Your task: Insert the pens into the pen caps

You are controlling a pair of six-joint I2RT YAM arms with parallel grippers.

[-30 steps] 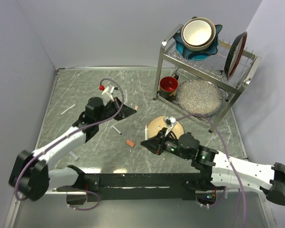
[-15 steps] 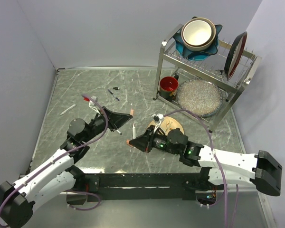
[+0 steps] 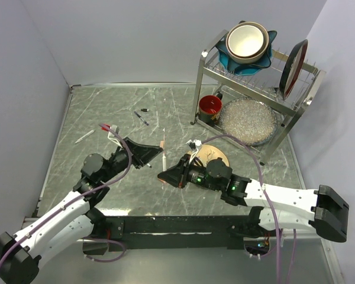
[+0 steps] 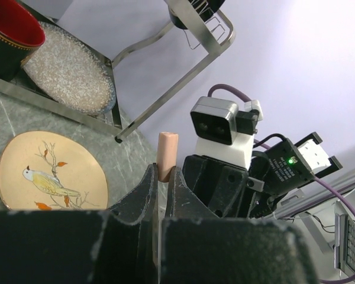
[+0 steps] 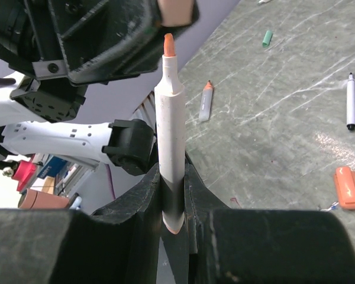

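L pincer (image 4: 163,177) clamped on cap (image 4: 168,148), R pincer (image 5: 173,183) gripping white pen (image 5: 170,130), tip now closer under cap

left gripper (image 3: 159,147): pinches pen cap (image 3: 163,144) | right gripper (image 3: 164,174): pinches white pen (image 3: 165,160)

A metal rack (image 3: 198,89) stands at the back right of the table (image 3: 106,112). On its top shelf a cream bowl (image 3: 247,40) sits in a blue bowl (image 3: 228,59), with a dark red plate (image 3: 294,68) upright beside them. Below, a red cup (image 3: 210,106) stands beside a clear textured dish (image 3: 247,120). A bird-painted plate (image 4: 23,160) lies on the table near the rack.
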